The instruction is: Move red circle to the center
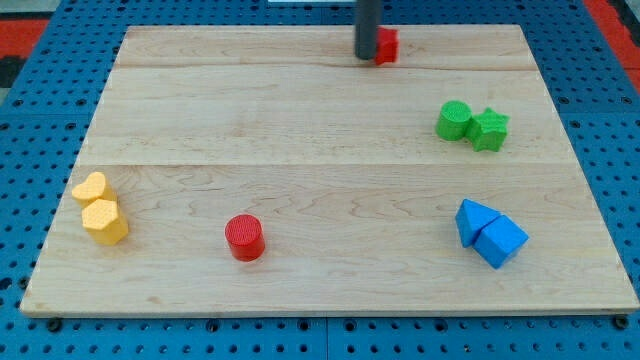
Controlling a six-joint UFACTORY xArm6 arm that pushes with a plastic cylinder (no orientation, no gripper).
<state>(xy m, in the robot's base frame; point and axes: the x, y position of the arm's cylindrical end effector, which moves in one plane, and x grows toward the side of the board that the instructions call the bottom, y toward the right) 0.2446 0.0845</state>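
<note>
The red circle (pixel 244 237) stands near the view's bottom, left of the board's middle. My tip (pixel 367 56) is at the view's top centre, far from the red circle. It rests against the left side of another red block (pixel 386 46), whose shape I cannot make out because the rod hides part of it.
A green circle (pixel 454 120) and a green star-like block (pixel 489 129) touch at the right. Two blue blocks (pixel 476 220) (pixel 500 241) sit together at the lower right. Two yellow blocks (pixel 90 188) (pixel 104 221) sit at the left edge of the wooden board (pixel 300 140).
</note>
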